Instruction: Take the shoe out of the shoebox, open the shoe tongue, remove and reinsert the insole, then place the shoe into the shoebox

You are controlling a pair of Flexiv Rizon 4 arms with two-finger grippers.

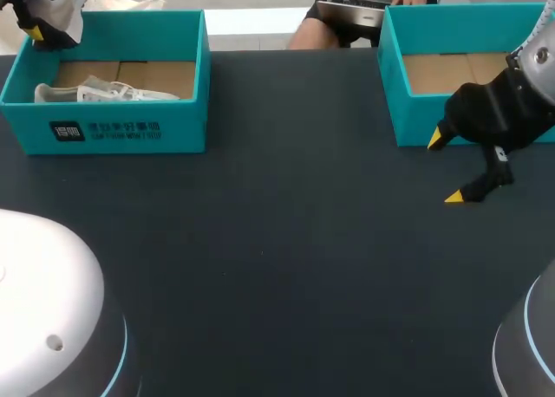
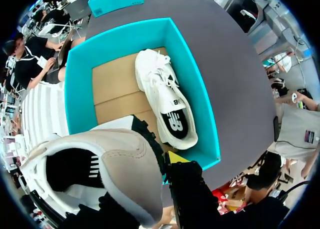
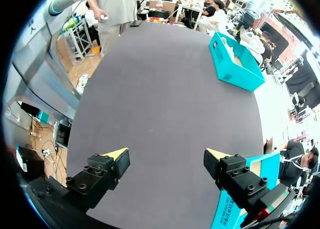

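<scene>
Head view, left gripper [image 1: 39, 29] at upper left above the teal shoebox's [image 1: 113, 128] far corner, clamped on a beige shoe [image 2: 115, 159], 1 white shoe [image 1: 104, 92] inside by the front wall, right gripper [image 1: 447, 167] wide apart, holding nothing, beside the 2nd box's [image 1: 395, 94] front corner, broad dark table [image 1: 277, 241] between.

Teal shoebox [image 1: 186, 111], brown cardboard floor; white sneaker [image 2: 160, 89], black insole; beige-and-white sneaker [image 2: 125, 159]; dark navy worktop [image 1: 277, 258].

Your left gripper [image 2: 172, 163] holds a beige shoe [image 2: 125, 159] up close, one yellow tip showing just beside it. Beneath, a white shoe [image 2: 167, 101] lies on the cardboard floor of the teal shoebox [image 2: 80, 89], along one long wall.
</scene>
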